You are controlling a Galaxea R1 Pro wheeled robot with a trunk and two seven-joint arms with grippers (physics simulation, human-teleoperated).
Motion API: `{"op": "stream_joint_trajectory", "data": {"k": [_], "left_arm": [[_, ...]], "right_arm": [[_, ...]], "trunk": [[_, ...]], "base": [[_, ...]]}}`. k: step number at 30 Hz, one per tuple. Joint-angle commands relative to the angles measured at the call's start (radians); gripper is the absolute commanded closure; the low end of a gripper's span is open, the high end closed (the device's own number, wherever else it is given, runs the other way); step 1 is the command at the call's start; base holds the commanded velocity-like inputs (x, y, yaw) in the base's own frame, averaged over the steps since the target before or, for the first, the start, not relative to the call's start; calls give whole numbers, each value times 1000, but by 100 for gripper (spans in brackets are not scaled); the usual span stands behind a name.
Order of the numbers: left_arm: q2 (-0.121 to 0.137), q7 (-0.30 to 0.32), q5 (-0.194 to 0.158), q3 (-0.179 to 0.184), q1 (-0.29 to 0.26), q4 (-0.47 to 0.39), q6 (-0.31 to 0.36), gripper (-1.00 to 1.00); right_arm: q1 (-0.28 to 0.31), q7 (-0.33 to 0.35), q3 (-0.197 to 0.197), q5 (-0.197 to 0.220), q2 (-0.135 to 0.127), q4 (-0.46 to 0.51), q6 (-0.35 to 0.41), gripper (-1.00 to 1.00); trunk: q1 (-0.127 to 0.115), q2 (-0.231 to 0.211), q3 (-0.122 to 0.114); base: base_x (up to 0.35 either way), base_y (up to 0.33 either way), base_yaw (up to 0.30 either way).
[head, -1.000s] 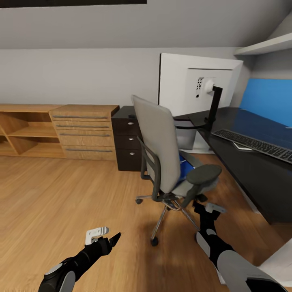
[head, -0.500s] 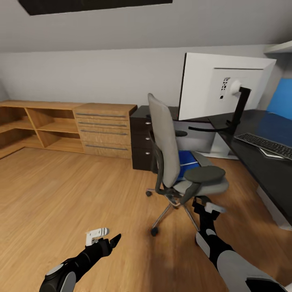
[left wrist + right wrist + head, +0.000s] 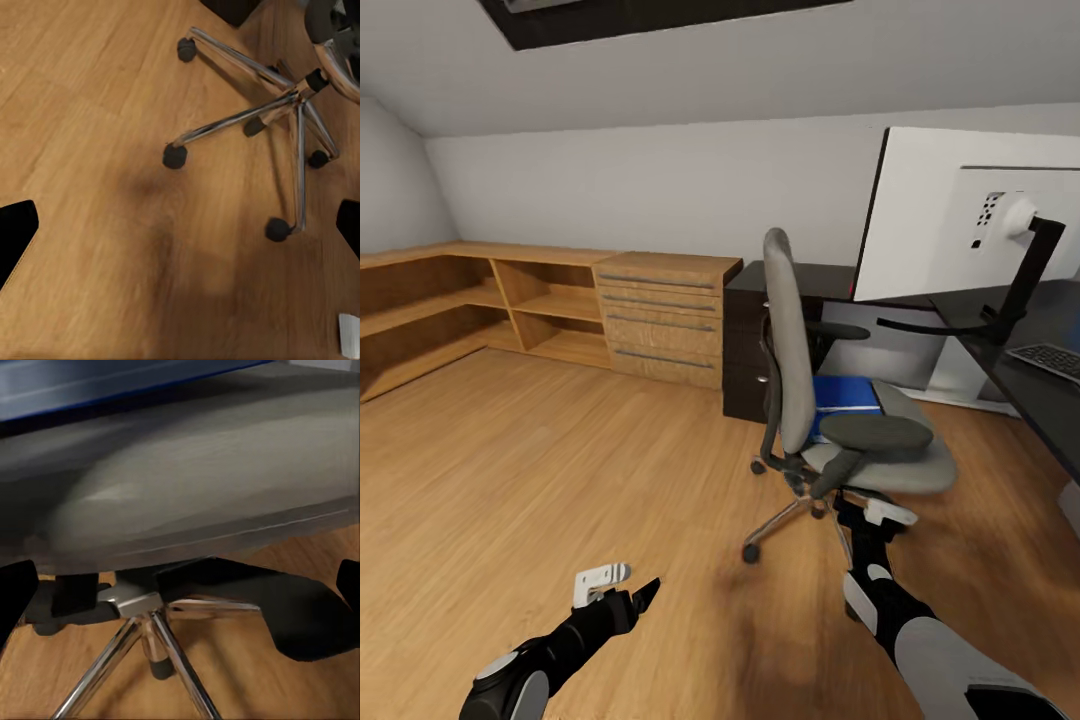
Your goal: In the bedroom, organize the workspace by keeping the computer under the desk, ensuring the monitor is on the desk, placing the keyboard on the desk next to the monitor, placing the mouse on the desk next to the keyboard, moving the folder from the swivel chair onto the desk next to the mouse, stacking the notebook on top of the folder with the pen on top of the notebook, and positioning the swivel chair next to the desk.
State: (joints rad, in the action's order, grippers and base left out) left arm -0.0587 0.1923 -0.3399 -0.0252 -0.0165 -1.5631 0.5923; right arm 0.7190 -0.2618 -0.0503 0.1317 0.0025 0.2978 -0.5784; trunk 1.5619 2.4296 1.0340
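Observation:
The swivel chair [image 3: 792,350] stands on the wood floor, side-on to me, its grey seat toward the desk [image 3: 1040,385]. The blue folder [image 3: 847,394] lies on the seat. On the desk, the monitor [image 3: 950,215] shows its white back, and a corner of the keyboard [image 3: 1052,358] is visible at the picture's edge. My right gripper [image 3: 868,512] is open, low down just under the seat's near edge; its wrist view looks at the seat's side edge and the chrome base below. My left gripper [image 3: 628,590] is open above bare floor, and its wrist view looks at the chair's five-star base [image 3: 296,105].
A low oak shelving unit [image 3: 480,310] with drawers [image 3: 660,315] runs along the far and left walls. A black drawer cabinet [image 3: 745,345] stands between it and the desk. Open wood floor [image 3: 560,470] spreads to the chair's left.
The camera has swung left, so chair, monitor and desk sit further right in the picture and more shelving shows. Both arms hold the same pose, grippers still open.

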Motion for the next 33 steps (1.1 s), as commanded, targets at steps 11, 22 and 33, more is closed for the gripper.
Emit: {"op": "stream_joint_trajectory", "data": {"k": [11,22,33], "left_arm": [[-3,4,-5,-2,-1,0,8,-100],[-3,4,-5,-1,0,12,8,-100],[-3,4,-5,-1,-1,12,8,-100]], "right_arm": [[0,4,-2,5,1,0,-4,-100],[1,4,-2,4,0,0,-4,-100],[1,4,-2,4,-1,0,-4,-100]], "trunk": [[0,0,1],[0,0,1],[0,0,0]], "base": [[0,104,237],[0,7,129],[0,0,4]]}}
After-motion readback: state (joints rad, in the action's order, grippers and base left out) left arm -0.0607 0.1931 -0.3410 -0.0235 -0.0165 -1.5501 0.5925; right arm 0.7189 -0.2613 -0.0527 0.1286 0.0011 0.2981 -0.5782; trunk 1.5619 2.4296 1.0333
